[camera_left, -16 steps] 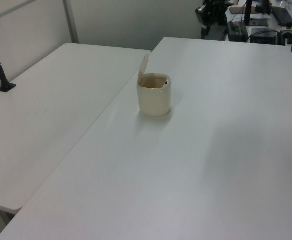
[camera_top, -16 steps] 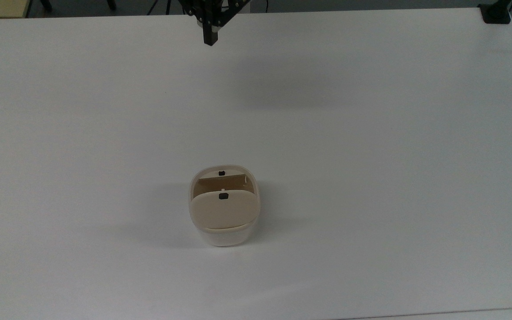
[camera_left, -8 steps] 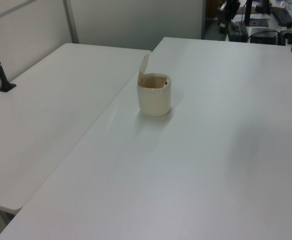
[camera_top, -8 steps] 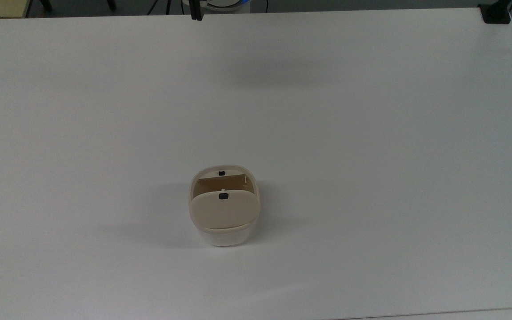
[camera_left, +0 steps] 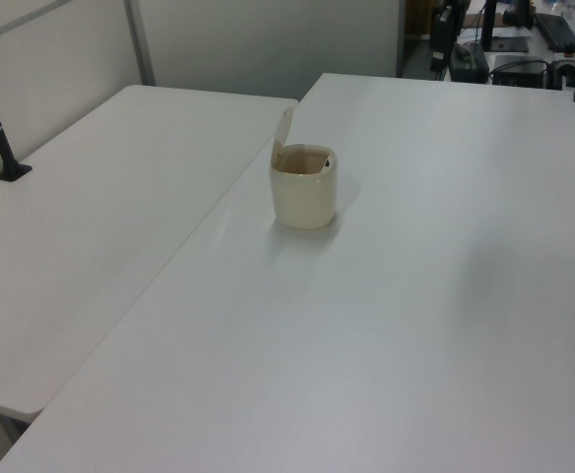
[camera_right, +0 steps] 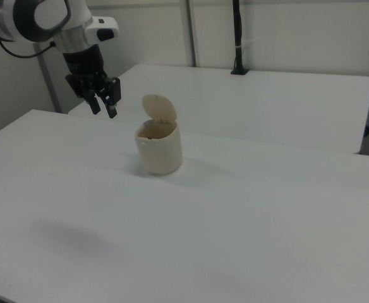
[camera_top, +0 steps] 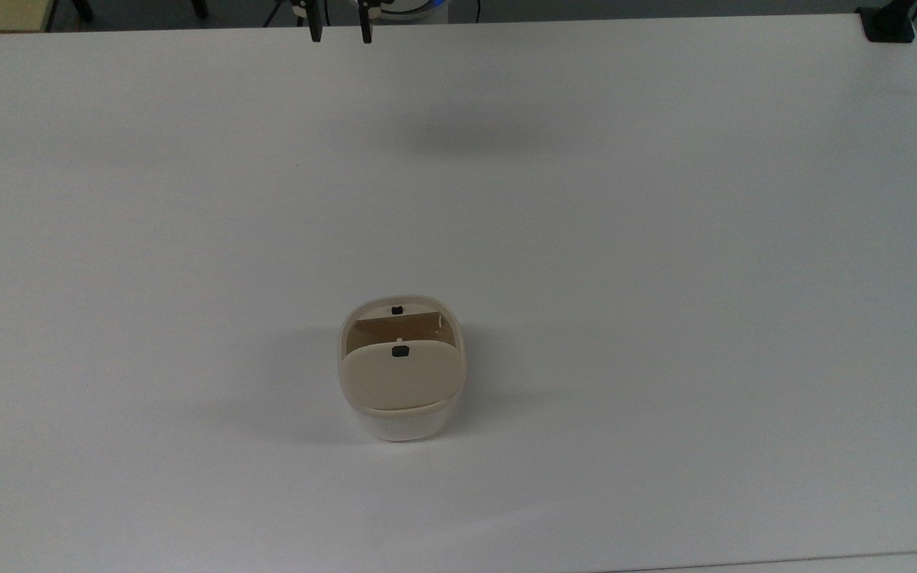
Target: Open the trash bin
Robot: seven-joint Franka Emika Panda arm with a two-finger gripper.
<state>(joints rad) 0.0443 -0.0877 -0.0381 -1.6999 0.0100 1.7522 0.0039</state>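
In the top view the tool (camera_top: 339, 32) is cut off by the frame at 12 o'clock, so just its two dark fingertips (camera_top: 315, 33) show, spread apart with nothing between them. The trash bin (camera_top: 401, 370) stands a little toward 6 o'clock from the middle of the white table (camera_top: 665, 239), its lid (camera_top: 400, 376) raised on the hinge and hiding part of the opening; a small black button (camera_top: 396, 309) sits at the rim. In the right view a second white table (camera_right: 266, 95) adjoins behind, with a black pole (camera_right: 237, 38) at 12 o'clock. There the white arm (camera_right: 39, 16) reaches in from 10 o'clock, its tool pointing down above the table, well apart from the bin.
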